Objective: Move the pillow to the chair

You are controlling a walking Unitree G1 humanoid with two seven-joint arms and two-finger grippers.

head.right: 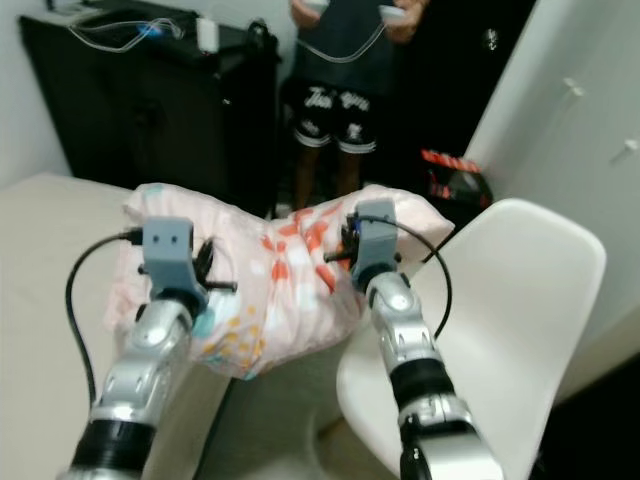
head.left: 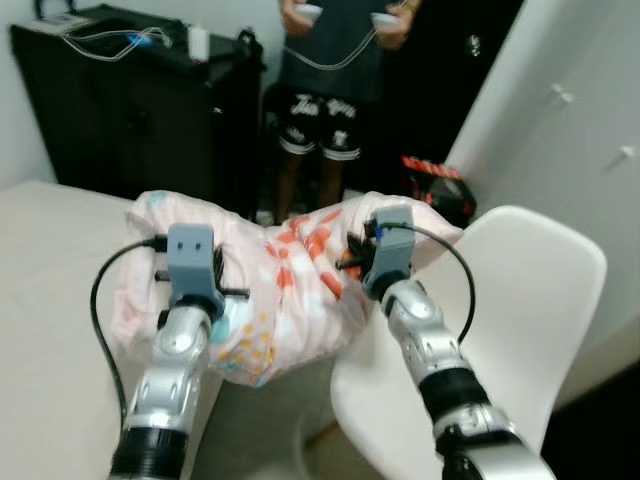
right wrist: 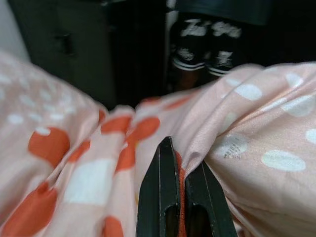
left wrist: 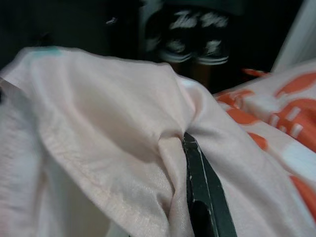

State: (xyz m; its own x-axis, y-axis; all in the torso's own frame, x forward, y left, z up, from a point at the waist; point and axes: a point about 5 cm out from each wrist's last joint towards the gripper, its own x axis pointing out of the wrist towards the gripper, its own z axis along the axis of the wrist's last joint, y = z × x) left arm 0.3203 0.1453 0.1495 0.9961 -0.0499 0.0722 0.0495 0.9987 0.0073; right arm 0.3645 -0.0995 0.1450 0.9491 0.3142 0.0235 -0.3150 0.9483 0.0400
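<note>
Pillow [head.left: 290, 290] hangs pinched between left tool [left wrist: 190, 148] and right tool [right wrist: 180, 163].

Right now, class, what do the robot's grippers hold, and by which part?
Both hold the pillow: the left gripper pinches its fabric near one end, the right gripper near the other.

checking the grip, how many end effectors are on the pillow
2. The left end effector grips the pillow at its left end near the bed; the right end effector pinches its right end above the chair.
</note>
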